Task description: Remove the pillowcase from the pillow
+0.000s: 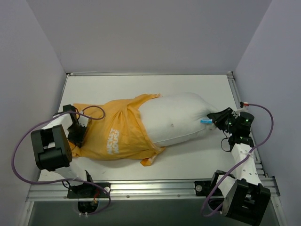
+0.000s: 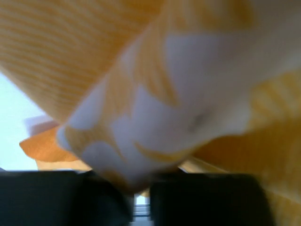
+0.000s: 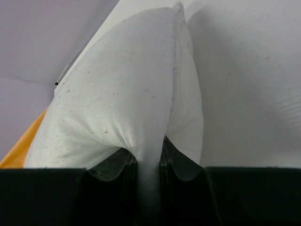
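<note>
- Pillowcase (image 1: 110, 125): orange-yellow fabric lying bunched on the left half of the table (image 1: 197, 89), with white lettering (image 1: 114, 140) facing up.
- Its open edge lies wrinkled across the pillow (image 1: 176, 117), covering only the pillow's left end.
- Pillow: white, lying lengthwise across the middle of the table. Most of it, including the right end, is bare.
- A small blue tag (image 1: 205, 121) projects at the pillow's right corner.
- Right hand (image 3: 148, 188): clamped on that right corner. A pinch of white fabric is drawn tight between the two fingers.
- Left hand (image 2: 138, 197): positioned at the left edge of the pillowcase. The left wrist view is blurred. A fold of orange-and-white fabric dips into the narrow gap between the fingers; whether they clamp it cannot be told.
</note>
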`<state>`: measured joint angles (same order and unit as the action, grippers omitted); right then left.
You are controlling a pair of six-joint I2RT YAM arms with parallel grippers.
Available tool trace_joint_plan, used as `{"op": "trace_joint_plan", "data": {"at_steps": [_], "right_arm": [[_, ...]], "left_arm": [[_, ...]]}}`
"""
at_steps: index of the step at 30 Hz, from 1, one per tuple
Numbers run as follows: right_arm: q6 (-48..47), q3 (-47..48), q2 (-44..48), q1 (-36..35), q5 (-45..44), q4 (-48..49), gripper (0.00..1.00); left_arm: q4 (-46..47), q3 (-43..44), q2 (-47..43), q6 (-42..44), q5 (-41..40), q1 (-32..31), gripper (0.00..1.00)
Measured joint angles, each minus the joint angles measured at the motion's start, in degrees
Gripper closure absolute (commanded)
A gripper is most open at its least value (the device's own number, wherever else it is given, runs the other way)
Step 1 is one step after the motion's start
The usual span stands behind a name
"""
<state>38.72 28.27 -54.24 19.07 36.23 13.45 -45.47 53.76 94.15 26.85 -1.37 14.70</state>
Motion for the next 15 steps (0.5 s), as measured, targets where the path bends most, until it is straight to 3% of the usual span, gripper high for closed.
{"op": "trace_joint_plan", "data": {"at_steps": [8, 13, 15], "right_arm": [[0.1, 0.0, -0.1, 1.4, 1.2, -1.7, 1.0], [0.2, 0.0, -0.1, 5.1, 3.8, -4.3, 1.0], [0.2, 0.0, -0.1, 6.7, 4.6, -5.6, 1.0]], "left_arm": [[2.7, -1.7, -2.3, -0.9, -0.9, 0.1, 0.98], [4.0, -1.3, -7.9, 0.2, 0.6, 3.6, 0.98], [0.8, 3.2, -11.7, 1.6, 2.3, 6.4, 0.98]]}}
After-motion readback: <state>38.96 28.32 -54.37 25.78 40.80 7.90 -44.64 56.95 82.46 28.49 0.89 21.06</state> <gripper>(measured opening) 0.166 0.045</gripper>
